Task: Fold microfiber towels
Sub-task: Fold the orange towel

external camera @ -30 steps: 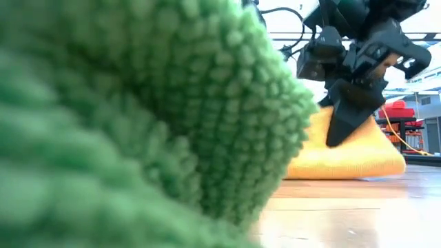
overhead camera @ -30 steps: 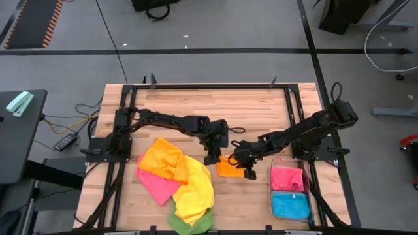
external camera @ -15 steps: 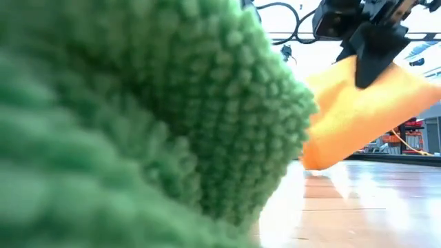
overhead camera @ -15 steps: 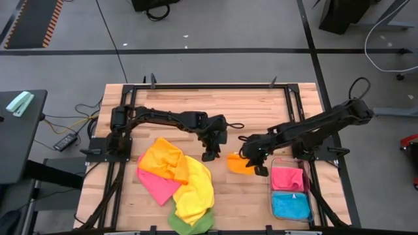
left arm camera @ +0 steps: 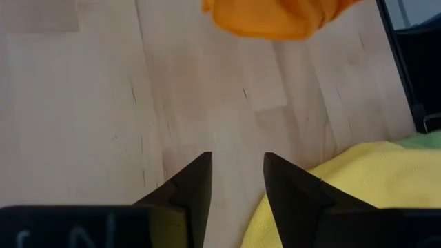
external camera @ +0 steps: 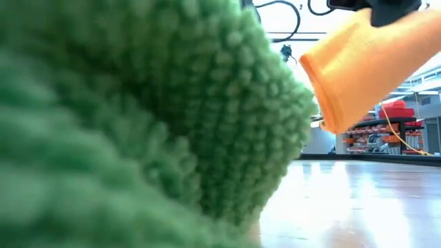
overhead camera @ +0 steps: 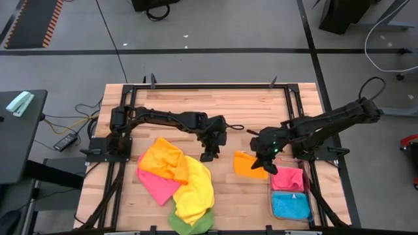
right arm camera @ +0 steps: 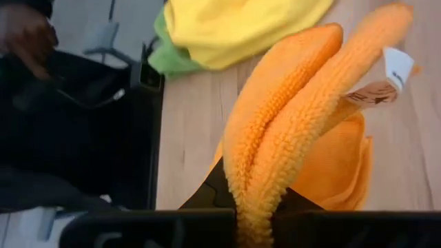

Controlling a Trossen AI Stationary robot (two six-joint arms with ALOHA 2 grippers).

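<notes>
Four loose towels lie heaped on the counter (overhead camera: 196, 104) left of the bin (overhead camera: 274, 196): orange-yellow (overhead camera: 163, 160) on top, pink (overhead camera: 155, 184) under it, yellow (overhead camera: 196, 189) beside them and green (overhead camera: 189, 224) at the counter's near edge, so close to the low camera that it fills most of that view. Just right of the heap, the left tool (overhead camera: 209, 155) hangs over bare wood, its fingers (left arm camera: 196, 186) spread with nothing between them. Farther right, between the heap and the bin, the right tool (overhead camera: 269, 166) pinches the folded orange towel (overhead camera: 250, 164), which hangs clear of the wood in the low view; a white tag (right arm camera: 397, 67) shows at its edge. Inside the bin lie a folded pink towel (overhead camera: 288, 178) and, nearer the front edge, a folded blue one (overhead camera: 291, 207).
</notes>
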